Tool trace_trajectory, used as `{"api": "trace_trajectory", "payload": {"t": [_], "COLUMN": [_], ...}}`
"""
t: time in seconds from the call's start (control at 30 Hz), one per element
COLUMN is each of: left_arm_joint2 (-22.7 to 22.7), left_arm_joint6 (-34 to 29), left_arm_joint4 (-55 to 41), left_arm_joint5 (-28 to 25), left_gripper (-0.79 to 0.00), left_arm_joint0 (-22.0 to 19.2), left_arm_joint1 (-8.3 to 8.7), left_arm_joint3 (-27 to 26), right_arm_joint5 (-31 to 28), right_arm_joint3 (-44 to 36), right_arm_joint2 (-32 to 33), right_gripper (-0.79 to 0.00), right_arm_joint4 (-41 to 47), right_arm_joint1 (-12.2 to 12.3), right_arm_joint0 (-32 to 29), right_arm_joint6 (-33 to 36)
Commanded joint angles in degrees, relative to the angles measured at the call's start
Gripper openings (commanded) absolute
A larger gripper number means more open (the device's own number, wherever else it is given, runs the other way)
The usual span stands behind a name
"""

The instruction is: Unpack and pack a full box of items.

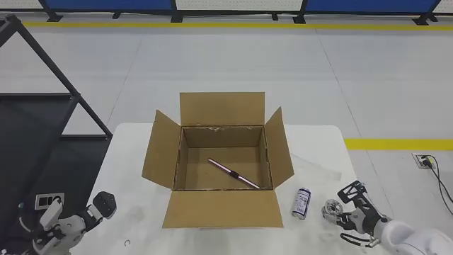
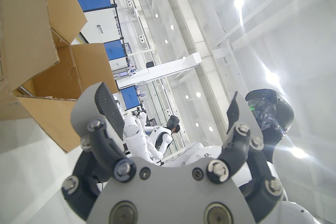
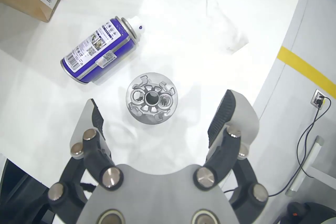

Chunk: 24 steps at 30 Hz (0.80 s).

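Observation:
An open cardboard box (image 1: 219, 157) stands mid-table with its flaps spread; a thin rod (image 1: 233, 173) lies slanted on its floor. Right of the box a blue spray can (image 1: 303, 203) (image 3: 103, 48) lies on its side. Beside it sits a round metal part (image 1: 330, 210) (image 3: 151, 98). My right gripper (image 3: 160, 112) hovers open just above that part, fingers either side and apart from it; the top view has it at the table's front right (image 1: 348, 209). My left gripper (image 2: 173, 109) is open and empty at the front left corner (image 1: 102, 205), tilted upward, the box (image 2: 31, 33) beside it.
A clear plastic bag (image 3: 210, 7) lies flat on the white table (image 1: 134, 184) beyond the can and the metal part. The table's right edge is close to my right gripper. A dark metal frame (image 1: 42, 78) stands to the left of the table.

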Motion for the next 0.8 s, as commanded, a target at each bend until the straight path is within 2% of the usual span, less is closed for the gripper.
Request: {"api": "trace_trajectory", "payload": {"t": [0.0, 0.17, 0.23, 0.27, 0.3, 0.33, 0.5, 0.53, 0.6, 0.77], "left_arm_joint2": [0.00, 0.00, 0.00, 0.00, 0.00, 0.00, 0.00, 0.00, 0.00, 0.00], "left_arm_joint6": [0.00, 0.00, 0.00, 0.00, 0.00, 0.00, 0.00, 0.00, 0.00, 0.00], "left_arm_joint4": [0.00, 0.00, 0.00, 0.00, 0.00, 0.00, 0.00, 0.00, 0.00, 0.00], "left_arm_joint5": [0.00, 0.00, 0.00, 0.00, 0.00, 0.00, 0.00, 0.00, 0.00, 0.00], "left_gripper": [0.000, 0.000, 0.000, 0.000, 0.000, 0.000, 0.000, 0.000, 0.000, 0.000], "left_arm_joint0": [0.00, 0.00, 0.00, 0.00, 0.00, 0.00, 0.00, 0.00, 0.00, 0.00], "left_arm_joint1": [0.00, 0.00, 0.00, 0.00, 0.00, 0.00, 0.00, 0.00, 0.00, 0.00], "left_arm_joint3": [0.00, 0.00, 0.00, 0.00, 0.00, 0.00, 0.00, 0.00, 0.00, 0.00], "right_arm_joint5": [0.10, 1.01, 1.18, 1.18, 1.19, 1.21, 1.66, 1.74, 2.21, 2.96], "right_arm_joint3": [0.31, 1.50, 2.21, 2.50, 2.77, 3.01, 4.15, 4.32, 4.30, 0.73], "right_arm_joint2": [-0.60, -1.82, -2.15, -2.30, -2.45, -2.60, -3.59, -3.77, -3.83, -1.75], "right_gripper": [0.000, 0.000, -0.129, -0.206, -0.317, -0.372, -0.449, -0.502, -0.785, -0.785], "right_arm_joint4": [0.01, -0.66, -0.62, -0.59, -0.59, -0.57, -0.59, -0.57, -0.53, -0.56], "right_arm_joint1": [0.14, 0.46, 0.58, 0.64, 0.71, 0.77, 1.04, 1.09, 1.20, 1.70], "right_arm_joint0": [0.38, 1.24, 1.49, 1.59, 1.67, 1.75, 2.42, 2.59, 2.88, 1.96], "right_arm_joint6": [0.53, 1.90, 1.91, 1.94, 1.95, 1.91, 2.08, 2.09, 1.63, -0.06]}}
